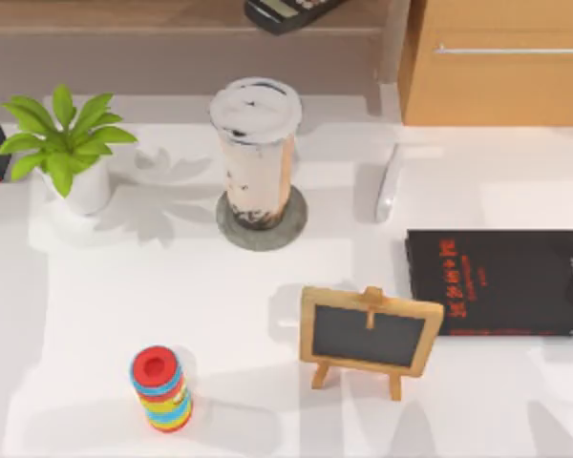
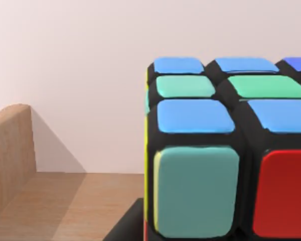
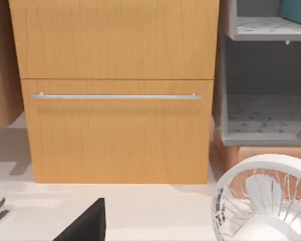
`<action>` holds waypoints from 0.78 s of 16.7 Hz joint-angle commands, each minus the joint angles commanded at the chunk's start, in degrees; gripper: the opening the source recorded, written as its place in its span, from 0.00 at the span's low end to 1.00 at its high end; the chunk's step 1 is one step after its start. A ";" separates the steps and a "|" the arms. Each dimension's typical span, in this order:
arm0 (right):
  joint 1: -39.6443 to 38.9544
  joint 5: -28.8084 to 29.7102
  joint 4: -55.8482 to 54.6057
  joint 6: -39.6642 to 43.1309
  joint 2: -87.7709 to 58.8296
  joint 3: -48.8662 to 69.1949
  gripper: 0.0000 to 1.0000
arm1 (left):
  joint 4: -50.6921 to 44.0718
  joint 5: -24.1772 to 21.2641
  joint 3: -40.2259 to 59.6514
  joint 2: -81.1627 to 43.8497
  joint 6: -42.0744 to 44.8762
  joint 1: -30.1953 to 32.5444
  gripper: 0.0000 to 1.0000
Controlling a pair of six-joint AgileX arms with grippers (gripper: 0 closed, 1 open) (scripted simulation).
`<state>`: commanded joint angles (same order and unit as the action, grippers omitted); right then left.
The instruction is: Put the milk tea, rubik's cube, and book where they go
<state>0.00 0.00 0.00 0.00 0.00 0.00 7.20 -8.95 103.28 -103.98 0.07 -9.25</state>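
The milk tea (image 1: 256,153), a tall clear plastic cup with a white round lid and dark pearls under a pinkish-beige drink, stands upright on a round grey coaster (image 1: 262,218) near the middle of the white table (image 1: 95,315); I judge it already placed. Going from the left of the top view: a green potted plant in a white pot (image 1: 67,153), then a striped, many-coloured ring stack with a red top (image 1: 160,388) toward the front, then the cup, then a small wooden easel with a black chalkboard (image 1: 370,331), then a thin black book with red characters (image 1: 501,281) lying flat at the right.

The rubik's cube (image 2: 226,150), black-framed with blue, green, teal and red tiles, sits close before my left wrist camera on a light wooden shelf board (image 2: 65,201) with a pale wall behind; it lies straight ahead of that wrist, on the side of the view away from a wooden side panel (image 2: 10,150). I cannot tell whether the left fingers grip it or stand apart.

My right wrist camera faces a light wooden cabinet with a long metal drawer handle (image 3: 115,96), a grey open shelf unit (image 3: 266,120) beside it, and a white fan (image 3: 266,201) nearer; the right fingers' state I cannot tell either. A teal corner (image 3: 297,11) on the upper grey shelf may be the book, which I cannot confirm.

My judgement: the cube is the step in hand, and the left arm is the nearer one.
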 joint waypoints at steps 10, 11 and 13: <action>0.00 0.00 0.00 0.00 0.00 0.00 1.00 | -4.01 -2.72 2.06 -4.71 0.71 0.29 0.23; 0.00 0.00 0.00 0.00 0.00 0.00 1.00 | -4.01 -2.72 2.06 -4.71 0.71 0.29 0.30; 0.00 0.00 0.00 0.00 0.00 0.00 1.00 | -4.01 -2.72 2.06 -4.71 0.71 0.29 0.45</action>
<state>0.00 0.00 0.00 0.00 0.00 0.00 3.18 -11.67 105.34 -108.69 0.79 -8.96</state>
